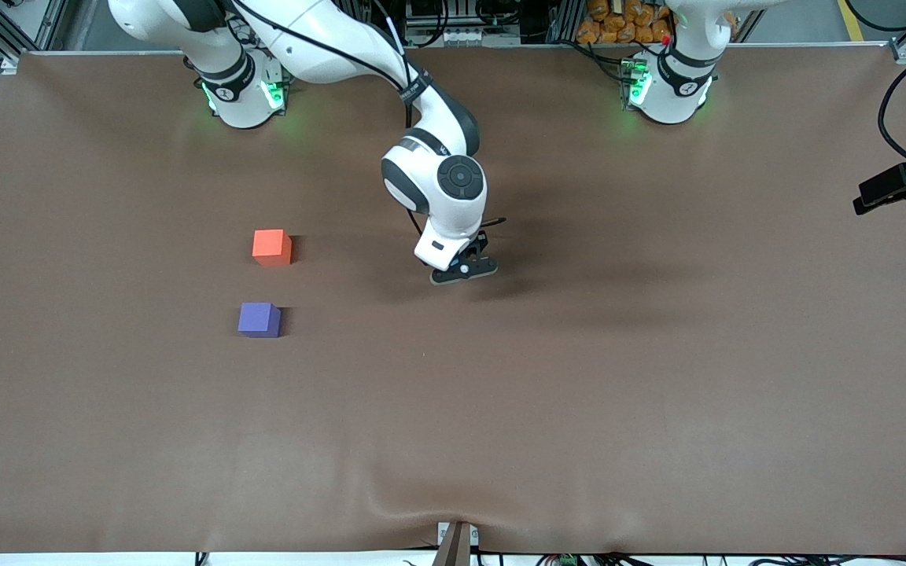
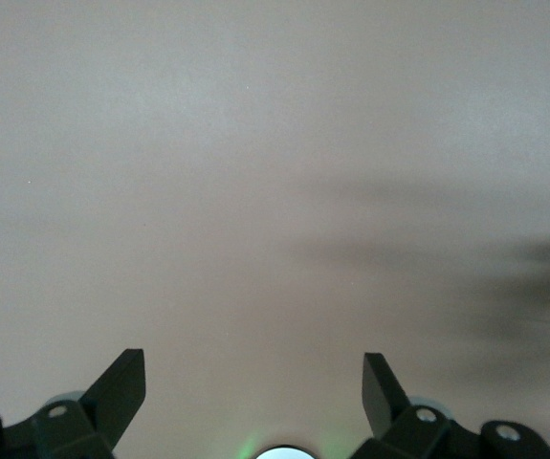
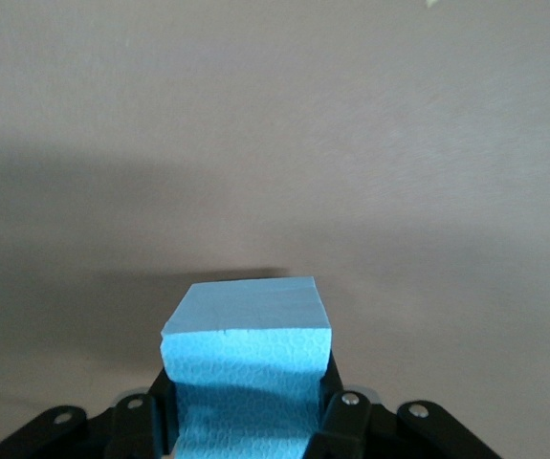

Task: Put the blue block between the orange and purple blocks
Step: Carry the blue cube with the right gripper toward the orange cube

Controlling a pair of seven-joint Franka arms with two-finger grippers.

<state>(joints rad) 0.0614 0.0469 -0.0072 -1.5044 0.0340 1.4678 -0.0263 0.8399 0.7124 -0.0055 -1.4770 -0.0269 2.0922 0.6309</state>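
The blue block, a light sky-blue cube, sits squeezed between the fingers of my right gripper, which is shut on it. In the front view that gripper is down low at the table's middle and hides the block. The orange block and the purple block rest on the table toward the right arm's end, the purple one nearer the front camera, with a gap between them. My left gripper is open over bare table, its fingers wide apart; it shows at the right edge of the front view.
A brown cloth covers the table and has a wrinkle near the front edge. My black left gripper juts in at the left arm's end.
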